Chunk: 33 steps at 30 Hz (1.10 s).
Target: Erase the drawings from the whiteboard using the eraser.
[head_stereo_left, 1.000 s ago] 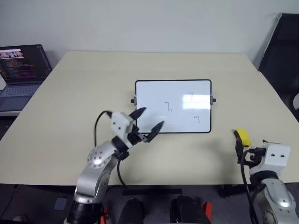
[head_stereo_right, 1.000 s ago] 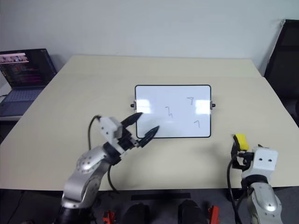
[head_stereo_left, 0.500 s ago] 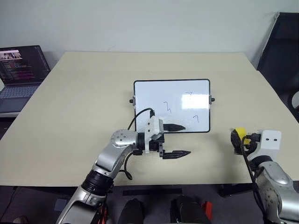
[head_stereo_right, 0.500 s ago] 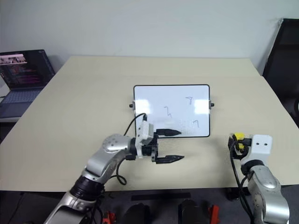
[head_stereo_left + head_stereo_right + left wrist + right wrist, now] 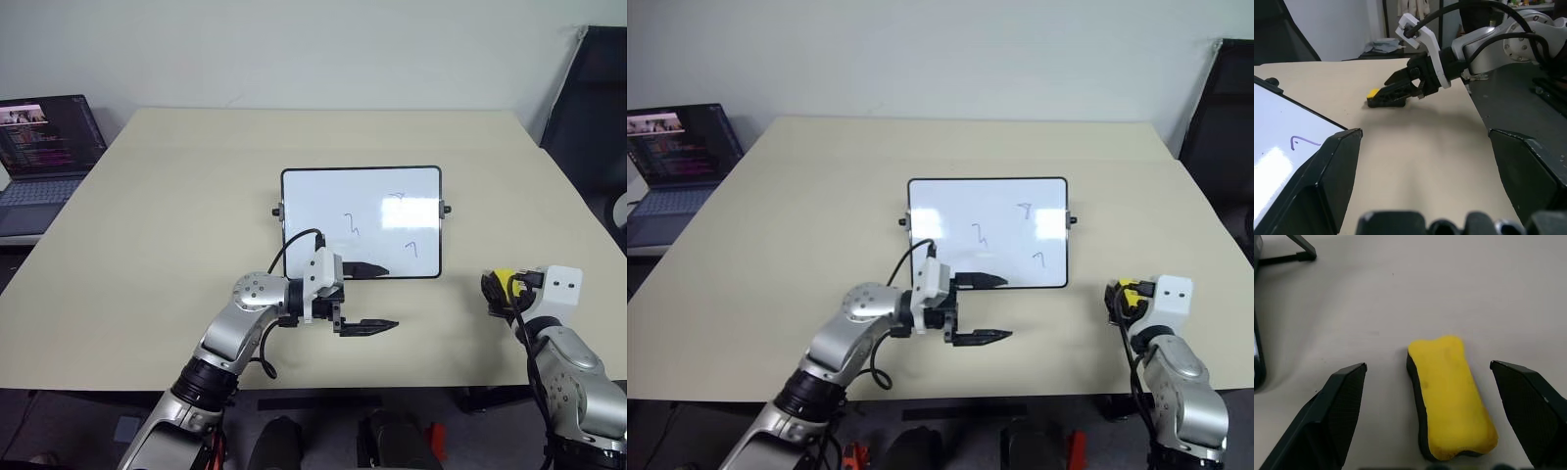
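Left eye view: the whiteboard (image 5: 361, 222) stands propped up in the middle of the counter (image 5: 176, 215), with three drawings (image 5: 353, 224) on its white face. The left gripper (image 5: 370, 297) hangs just off the board's near edge, pointing toward the robot's right, fingers spread; its upper finger overlaps the board's near frame and the lower one sits over bare counter. The eraser (image 5: 502, 282) lies on the counter to the right of the board and a little nearer than its near edge, well apart from it. The right gripper (image 5: 502, 294) is right at the eraser. A laptop (image 5: 44, 147) stands open far to the left of the board, beyond the counter's left edge.

Right eye view: the same layout. The board holds one squiggle near its middle and two toward its right side. The eraser shows as a small yellow patch at the right gripper's tip.

Left wrist view: the left gripper's two fingers (image 5: 1327, 181) stand wide apart, nothing between them. A corner of the board with one stroke lies beside one finger. Farther off on the counter, the right gripper reaches to the eraser, fingers astride it.

Right wrist view: the eraser lies flat on the counter, yellow side up over a dark base, between the right gripper's spread fingers (image 5: 1339, 406). Neither finger touches it. A corner of the board's frame shows at the edge.
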Available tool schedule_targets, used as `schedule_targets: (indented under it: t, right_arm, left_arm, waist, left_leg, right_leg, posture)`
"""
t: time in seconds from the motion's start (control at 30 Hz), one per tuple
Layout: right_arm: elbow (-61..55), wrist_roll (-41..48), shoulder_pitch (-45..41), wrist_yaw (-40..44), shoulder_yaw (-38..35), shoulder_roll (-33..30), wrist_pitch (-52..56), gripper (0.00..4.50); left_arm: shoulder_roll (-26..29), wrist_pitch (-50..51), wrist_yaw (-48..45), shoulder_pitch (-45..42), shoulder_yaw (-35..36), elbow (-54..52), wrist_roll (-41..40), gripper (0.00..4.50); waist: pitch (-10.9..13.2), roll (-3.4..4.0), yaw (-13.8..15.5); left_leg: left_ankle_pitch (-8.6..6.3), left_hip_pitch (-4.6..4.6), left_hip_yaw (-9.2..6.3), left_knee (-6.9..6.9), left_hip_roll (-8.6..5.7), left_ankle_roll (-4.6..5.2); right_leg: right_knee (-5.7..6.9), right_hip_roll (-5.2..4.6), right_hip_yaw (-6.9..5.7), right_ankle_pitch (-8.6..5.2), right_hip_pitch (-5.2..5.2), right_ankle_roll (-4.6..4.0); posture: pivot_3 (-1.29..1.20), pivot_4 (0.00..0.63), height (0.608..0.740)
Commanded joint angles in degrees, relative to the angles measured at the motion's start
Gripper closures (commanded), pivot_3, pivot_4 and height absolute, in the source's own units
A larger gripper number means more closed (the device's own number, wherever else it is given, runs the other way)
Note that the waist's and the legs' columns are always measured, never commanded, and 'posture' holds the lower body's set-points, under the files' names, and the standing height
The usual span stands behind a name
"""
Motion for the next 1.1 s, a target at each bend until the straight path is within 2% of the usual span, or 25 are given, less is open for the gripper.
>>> schedule_targets:
  t: [0.03, 0.63, 0.73, 0.97, 1.0, 1.1]
  right_arm:
    - [-0.2, 0.8, -0.7, 0.0, -1.7, -0.7, -1.3, 0.07]
    - [1.3, 1.4, -2.2, -0.6, -3.4, 0.0, -1.2, 0.07]
    - [1.5, 2.1, -2.3, -1.0, -4.0, 0.9, -1.5, 0.67]
    - [2.3, 3.7, -2.6, -1.7, -4.7, 1.2, -1.2, 3.19]
    - [2.4, 3.8, -2.6, -1.8, -4.8, 1.3, -1.2, 3.41]
    - [2.7, 3.9, -2.7, -1.7, -4.7, 1.1, -1.2, 3.42]
  left_arm:
    - [0.4, -1.2, -0.1, 0.0, 0.9, -1.4, 0.1, 0.0]
    - [0.3, -2.1, -0.3, -0.3, 1.2, 0.0, 0.4, 0.0]
    - [0.5, -2.3, -0.5, -0.2, 1.2, 0.1, 0.4, 0.0]
    - [1.0, -2.4, -0.4, -0.4, 1.6, 0.4, 0.6, 0.0]
    - [1.1, -2.4, -0.5, -0.5, 1.7, 0.6, 0.6, 0.0]
    - [1.3, -2.6, -0.4, -0.6, 1.8, 0.8, 0.7, 0.0]
  waist:
    - [0.0, 0.0, 0.0]
    - [0.0, 0.01, 0.0]
    - [0.0, 0.01, 0.0]
    - [0.0, 0.01, 0.0]
    - [0.0, 0.01, 0.0]
    - [0.0, 0.01, 0.0]
  left_leg:
    - [0.0, 0.0, 0.01, 0.0, 0.0, 0.0]
    - [0.0, 0.0, 0.01, -0.01, 0.0, 0.0]
    - [0.0, 0.01, 0.01, -0.01, 0.0, 0.0]
    - [0.0, 0.0, 0.01, -0.01, 0.0, 0.0]
    - [0.0, 0.0, 0.01, -0.01, 0.01, 0.0]
    - [0.0, 0.0, 0.01, -0.01, 0.01, 0.0]
  right_leg:
    - [0.0, 0.0, 0.0, 0.0, 0.0, 0.0]
    - [0.0, 0.0, 0.0, 0.0, 0.0, 0.01]
    - [0.0, 0.0, 0.0, 0.0, 0.0, 0.01]
    - [-0.02, 0.0, 0.0, 0.0, 0.0, 0.01]
    - [-0.02, 0.0, 0.0, 0.0, 0.0, 0.01]
    - [-0.01, 0.0, 0.0, 0.0, 0.0, 0.01]
  posture:
    - [0.0, 0.15, 0.74]
    - [0.0, 0.15, 0.74]
    - [0.0, 0.15, 0.74]
    - [0.0, 0.15, 0.74]
    - [0.0, 0.15, 0.74]
    - [0.0, 0.15, 0.74]
